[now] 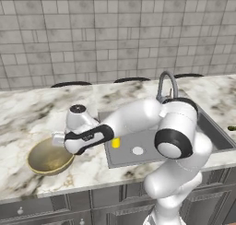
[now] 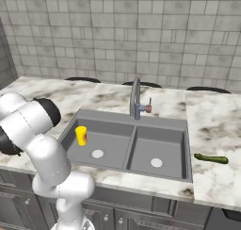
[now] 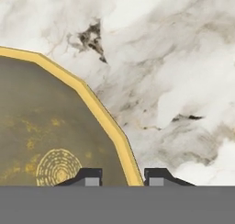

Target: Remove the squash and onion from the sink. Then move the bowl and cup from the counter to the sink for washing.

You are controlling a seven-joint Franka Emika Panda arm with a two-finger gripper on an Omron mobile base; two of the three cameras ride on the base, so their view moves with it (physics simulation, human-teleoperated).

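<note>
Over the counter, gripper (image 3: 123,176) straddles the bowl (image 1: 48,157) rim, jaws apparently closing on it; rigid, slick-looking, best pinched at the rim.

The arm's white forearm covers most of the cup (image 1: 115,143) in the left base view, leaving a small yellow patch, and hides the sink's (image 1: 216,135) middle. The hand blocks the bowl's (image 1: 46,156) right rim there. In the hand view the bowl (image 3: 41,126) runs off the left edge. The squash (image 1: 232,127) is cut by the right edge
</note>
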